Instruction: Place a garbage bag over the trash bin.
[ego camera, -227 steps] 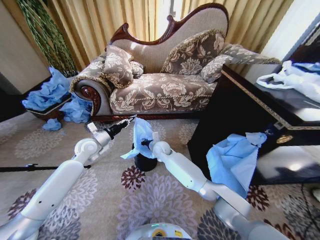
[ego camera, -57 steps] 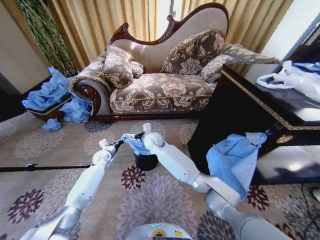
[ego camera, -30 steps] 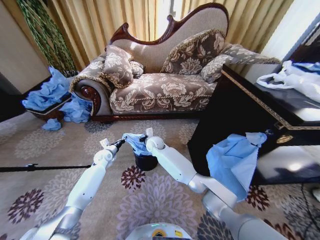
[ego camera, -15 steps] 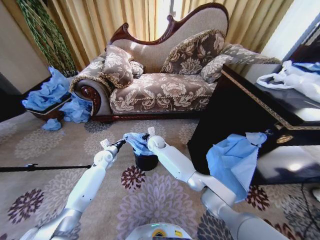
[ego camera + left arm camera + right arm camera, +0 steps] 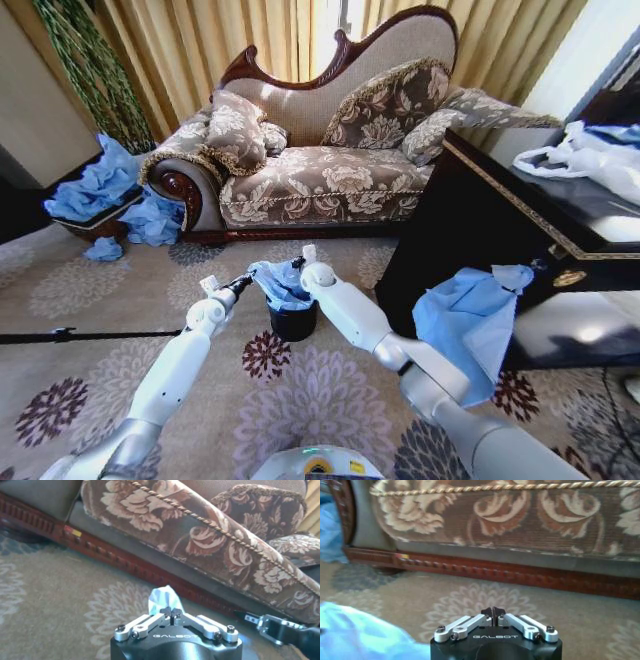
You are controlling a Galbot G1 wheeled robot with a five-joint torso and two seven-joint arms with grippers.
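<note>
Counting one bin (image 5: 292,321), one bag (image 5: 278,284) and two grippers at work, both over the carpet (image 5: 330,390) in front of one sofa (image 5: 320,170). Also counting one heap of blue bags (image 5: 95,185) off to the left, one more blue sheet (image 5: 465,320) hanging down the dark cabinet (image 5: 470,220) on the right, and one white bag (image 5: 590,155) lying on top of it. Standing upright on the carpet, the bin, with the bag being held stretched just above its rim and sagging toward the opening, not yet pulled down round the wall. Pinching the bag's left edge with the left gripper (image 5: 243,283): in its wrist view (image 5: 172,611), fingertips pressing together with a tuft of blue film (image 5: 165,598) standing up between them. Holding at the bag's right edge with the right gripper (image 5: 297,264); in its wrist view (image 5: 492,610), fingertips closing fully together, blue film (image 5: 360,635) lying off to one side, and not telling whether any film is caught between the tips. Leaving open carpet all round the bin, with the sofa's front edge well behind and the cabinet's side near on the right. Compared with half a second ago, sitting slightly farther right and toward the sofa with the right gripper, spreading the bag wider over the bin; seven seconds back, hanging from the left gripper's fingertips, with the right one up against it.
</note>
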